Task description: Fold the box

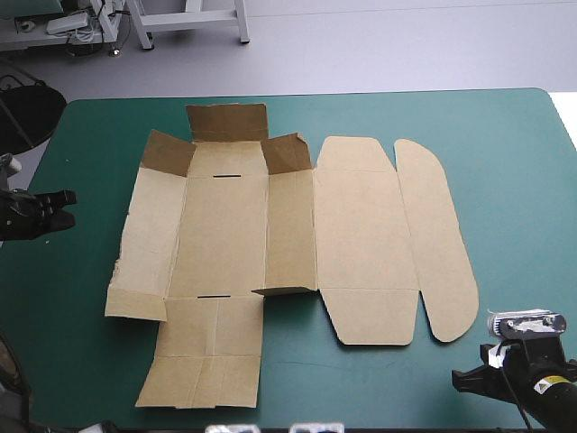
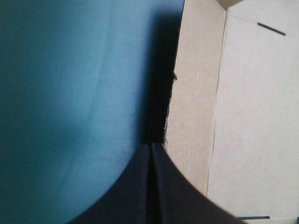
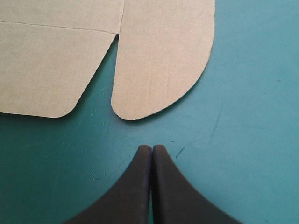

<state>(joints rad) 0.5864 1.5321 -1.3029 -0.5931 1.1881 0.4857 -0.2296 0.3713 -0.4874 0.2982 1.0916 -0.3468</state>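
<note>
The brown box (image 1: 270,234) lies as a cut sheet mid-table, mostly flat. Its far end flap (image 1: 227,122) and two corner flaps (image 1: 167,153) stand raised, and the narrow panel (image 1: 290,230) beside the base is tilted up. The rounded lid flap (image 1: 442,234) lies flat to the right. My left gripper (image 1: 65,206) sits shut near the table's left edge, its tip (image 2: 152,145) just short of the box's left edge (image 2: 191,93). My right gripper (image 1: 462,379) is shut at the near right corner, its tip (image 3: 152,147) a little short of the rounded flap (image 3: 163,60).
Bare teal-green cover (image 1: 514,180) stretches from the box to the table's right edge, with a narrower strip along the near edge (image 1: 361,388). A dark round object (image 1: 27,113) sits just off the far left corner.
</note>
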